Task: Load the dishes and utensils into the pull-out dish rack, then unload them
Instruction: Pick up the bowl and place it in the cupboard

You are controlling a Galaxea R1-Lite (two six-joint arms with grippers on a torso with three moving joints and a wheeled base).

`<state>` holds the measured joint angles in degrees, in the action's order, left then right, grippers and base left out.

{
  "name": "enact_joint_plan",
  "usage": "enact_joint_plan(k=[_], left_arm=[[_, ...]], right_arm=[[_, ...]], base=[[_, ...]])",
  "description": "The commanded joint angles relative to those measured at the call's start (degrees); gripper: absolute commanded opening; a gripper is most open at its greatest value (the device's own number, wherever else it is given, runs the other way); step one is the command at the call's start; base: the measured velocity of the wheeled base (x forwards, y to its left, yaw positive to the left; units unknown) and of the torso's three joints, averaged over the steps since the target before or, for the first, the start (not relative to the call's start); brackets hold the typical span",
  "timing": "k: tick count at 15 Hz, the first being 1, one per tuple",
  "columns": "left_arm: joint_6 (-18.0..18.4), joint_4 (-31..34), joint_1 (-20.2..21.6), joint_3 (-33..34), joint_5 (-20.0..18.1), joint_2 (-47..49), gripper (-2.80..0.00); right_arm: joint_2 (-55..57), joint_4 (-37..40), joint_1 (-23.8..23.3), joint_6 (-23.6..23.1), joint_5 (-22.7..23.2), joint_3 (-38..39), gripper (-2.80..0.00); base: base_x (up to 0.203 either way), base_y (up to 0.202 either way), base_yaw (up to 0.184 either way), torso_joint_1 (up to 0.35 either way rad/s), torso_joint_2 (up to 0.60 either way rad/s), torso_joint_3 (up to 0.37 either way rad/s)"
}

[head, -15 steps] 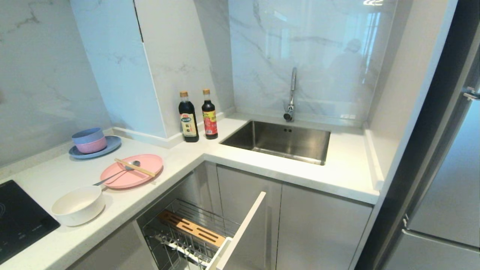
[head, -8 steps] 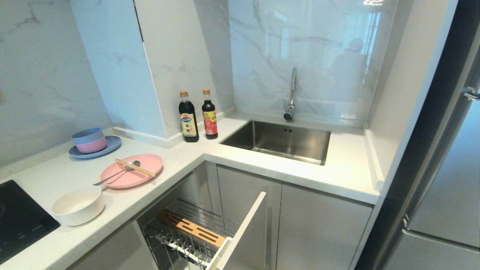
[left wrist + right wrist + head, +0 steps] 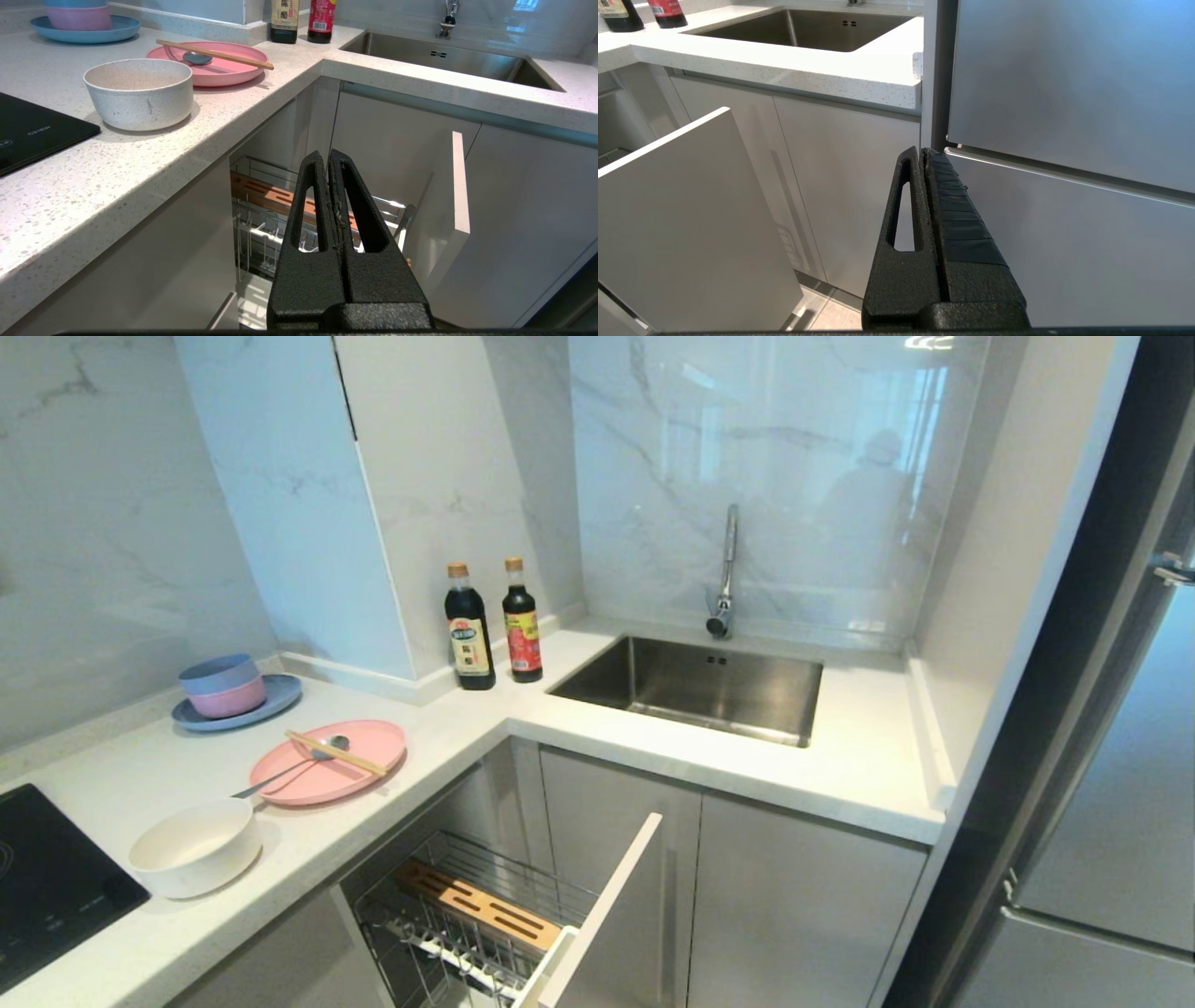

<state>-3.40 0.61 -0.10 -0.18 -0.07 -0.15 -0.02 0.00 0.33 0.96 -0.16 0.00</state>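
Nearest, low in front of the cabinets: left gripper (image 3: 329,156), fingers pressed together, nothing in it, held below counter level facing the pulled-out rack. Right gripper (image 3: 922,151) also pressed together and empty, facing the cabinet doors beside the grey fridge (image 3: 1064,93).

Pull-out dish rack (image 3: 476,915) is drawn out under the counter corner: chrome wires, tan slotted wooden strip (image 3: 478,903) across it, pale cabinet front (image 3: 607,905) angled outward. No dishes in the part of the rack that shows.

On the white countertop (image 3: 392,803) above, near edge first: black cooktop (image 3: 47,887) at far left, then cream-white bowl (image 3: 194,847) upright just beside it. Behind the bowl, pink plate (image 3: 329,761) lying flat. Chopsticks (image 3: 336,752) lie across the plate; grey spoon (image 3: 289,773) has its bowl end on the plate, handle running off the rim toward the cream bowl.

Farther back: blue plate (image 3: 271,700) carrying stacked blue and pink bowls (image 3: 222,684). Two dark sauce bottles (image 3: 495,625) stand by the wall column. Steel sink (image 3: 691,686) with faucet (image 3: 726,569) at the rear right. Faint reflection of a person in the glossy marble wall.
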Motion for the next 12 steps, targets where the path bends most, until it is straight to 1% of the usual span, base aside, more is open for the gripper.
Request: enact_joint_plan(k=[1,12], left_arm=[[-0.05,0.0,0.01,0.01,-0.01,0.15,-2.8],[-0.04,0.0,0.01,0.01,0.07,0.15,-2.8]], right_arm=[[0.02,0.0,0.02,0.0,-0.01,0.09,-2.8],[0.02,0.0,0.02,0.0,-0.01,0.09,-2.8]], base=[[0.0,0.0,0.0,0.0,0.0,0.0],[0.0,0.0,0.0,0.0,0.0,0.0]])
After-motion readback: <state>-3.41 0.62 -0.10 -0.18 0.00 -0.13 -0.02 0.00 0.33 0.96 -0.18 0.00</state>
